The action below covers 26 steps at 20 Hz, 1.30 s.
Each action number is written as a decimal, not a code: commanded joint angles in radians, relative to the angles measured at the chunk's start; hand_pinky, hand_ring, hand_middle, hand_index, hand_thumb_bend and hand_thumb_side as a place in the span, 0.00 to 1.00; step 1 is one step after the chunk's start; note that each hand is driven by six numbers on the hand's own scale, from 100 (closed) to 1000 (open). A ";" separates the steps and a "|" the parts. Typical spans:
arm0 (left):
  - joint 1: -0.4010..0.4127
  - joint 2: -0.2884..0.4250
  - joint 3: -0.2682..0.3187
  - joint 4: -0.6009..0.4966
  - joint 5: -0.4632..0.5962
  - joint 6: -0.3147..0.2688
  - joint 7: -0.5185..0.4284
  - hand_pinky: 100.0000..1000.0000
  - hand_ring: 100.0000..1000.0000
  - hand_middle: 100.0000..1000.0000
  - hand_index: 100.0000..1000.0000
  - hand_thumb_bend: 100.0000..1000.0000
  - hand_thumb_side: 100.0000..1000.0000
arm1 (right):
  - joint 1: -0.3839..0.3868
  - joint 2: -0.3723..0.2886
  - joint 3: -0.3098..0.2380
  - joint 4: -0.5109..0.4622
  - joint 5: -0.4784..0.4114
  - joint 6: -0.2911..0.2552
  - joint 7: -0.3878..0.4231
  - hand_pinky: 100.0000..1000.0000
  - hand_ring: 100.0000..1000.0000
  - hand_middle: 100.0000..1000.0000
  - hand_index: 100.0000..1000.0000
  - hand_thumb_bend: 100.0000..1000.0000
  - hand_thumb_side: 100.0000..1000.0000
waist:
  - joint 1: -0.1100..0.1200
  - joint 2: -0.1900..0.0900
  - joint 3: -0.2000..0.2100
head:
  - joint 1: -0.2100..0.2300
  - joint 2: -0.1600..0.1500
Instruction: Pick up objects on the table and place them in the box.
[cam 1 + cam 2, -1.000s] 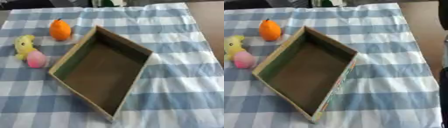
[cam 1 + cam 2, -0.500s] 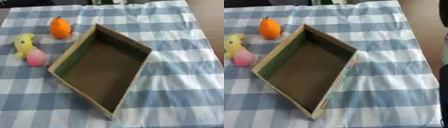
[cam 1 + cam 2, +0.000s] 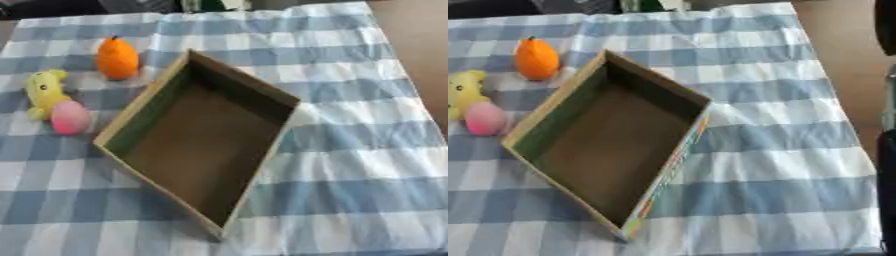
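Box (image 3: pixel 197 145) sits empty; orange (image 3: pixel 117 58), yellow toy (image 3: pixel 42 90), pink ball (image 3: pixel 70 118) wait beside it. Neither hand visible, state unknown. I start: reach orange first.

Dark arm (image 3: pixel 886 165) along right edge, right eye view; hands unseen

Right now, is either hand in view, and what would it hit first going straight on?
Neither hand shows. Only a dark strip, possibly the right arm, lines the right eye view's right edge, so no heading can be read.
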 commanded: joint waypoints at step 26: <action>-0.109 0.173 -0.184 0.342 -0.344 -0.398 -0.653 0.70 0.85 0.83 1.00 0.13 0.76 | -0.025 -0.008 0.010 0.000 -0.003 -0.002 0.025 0.76 0.61 0.48 0.75 0.00 0.61 | 0.001 -0.017 -0.016 | -0.002 -0.042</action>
